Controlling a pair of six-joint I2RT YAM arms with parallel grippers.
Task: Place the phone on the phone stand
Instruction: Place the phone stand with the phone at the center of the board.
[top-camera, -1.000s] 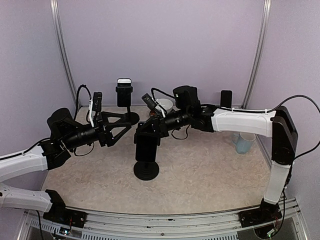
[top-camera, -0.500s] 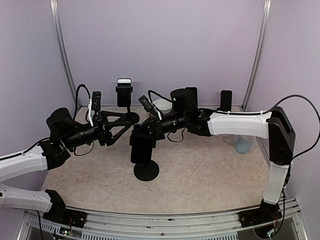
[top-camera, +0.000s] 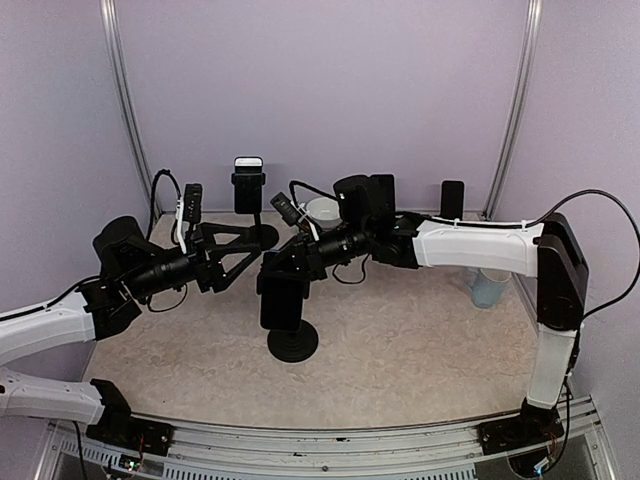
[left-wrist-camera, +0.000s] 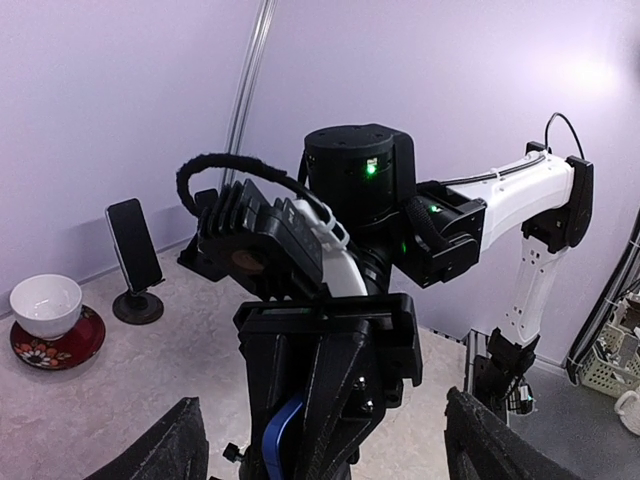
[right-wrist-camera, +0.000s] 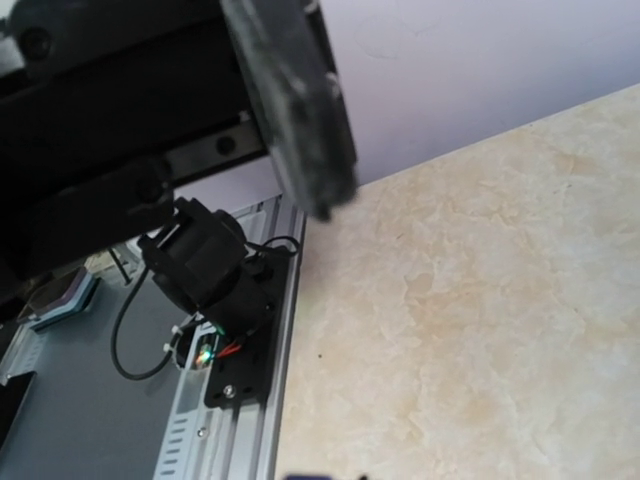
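Centrally, the phone (top-camera: 282, 300) sits upright in the phone stand's cradle, the right gripper's (top-camera: 285, 268) slightly open jaws at its top. Table (top-camera: 420, 340) surface stretches rightward and nearward to its edges. Just left, the left gripper (top-camera: 248, 250) gapes wide.

Phone stand (top-camera: 293, 343): round base visible; stem and part of the cradle hidden behind the phone (top-camera: 283, 302).
Left gripper's finger, right wrist view: blurred, cut off by the top edge.
Left fingers (left-wrist-camera: 185, 445): both cut off by the bottom edge.
Cup (top-camera: 489, 288): top hidden behind the right arm (top-camera: 480, 245).
Bowl (top-camera: 325, 208): part hidden behind the same arm.
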